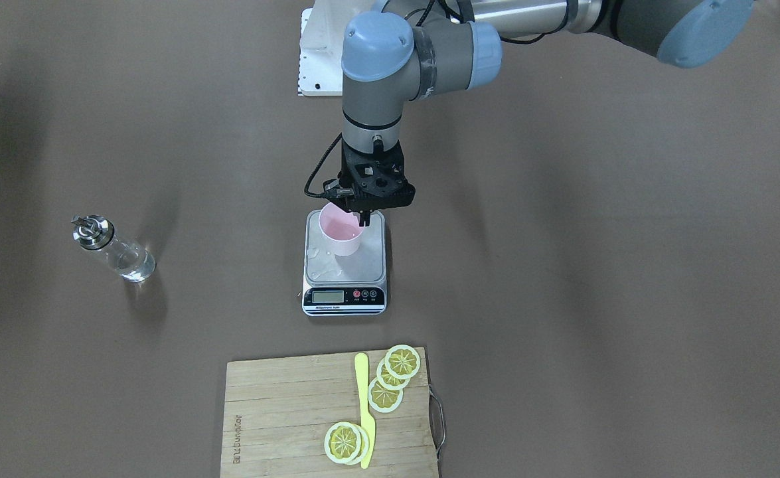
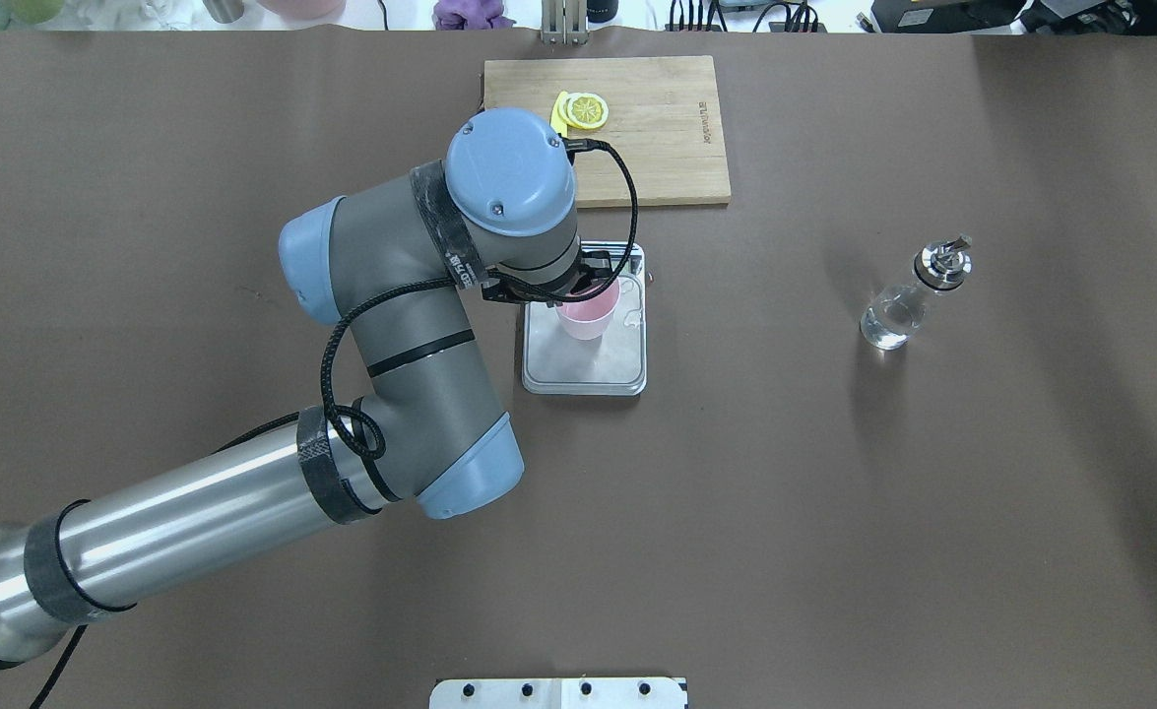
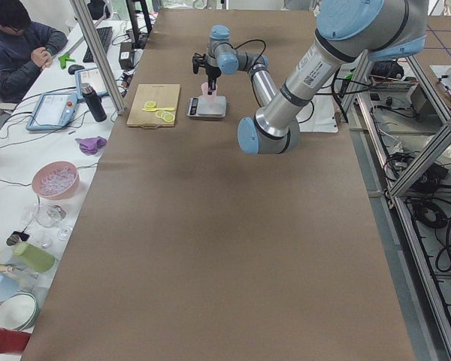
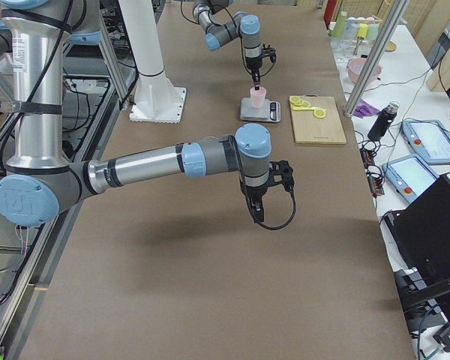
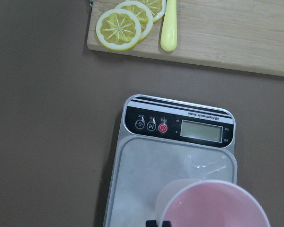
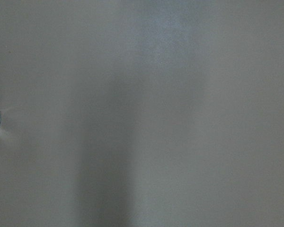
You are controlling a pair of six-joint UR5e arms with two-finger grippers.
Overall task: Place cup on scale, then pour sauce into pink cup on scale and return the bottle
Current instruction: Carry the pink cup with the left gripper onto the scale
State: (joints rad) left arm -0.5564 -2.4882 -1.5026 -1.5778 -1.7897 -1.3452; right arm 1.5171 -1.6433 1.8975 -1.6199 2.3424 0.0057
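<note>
Cup [image 1: 340, 234] stands on scale [image 1: 364, 265], inside its edges, left jaws clamped on rim (right jaws: cannot tell).

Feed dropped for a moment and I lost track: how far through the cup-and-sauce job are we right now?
Done: the cup stands on the scale. In hand: the left gripper is at the cup's rim; whether it grips is unclear. Left: pouring and returning the bottle, which stands upright on the table with no gripper near it.
</note>
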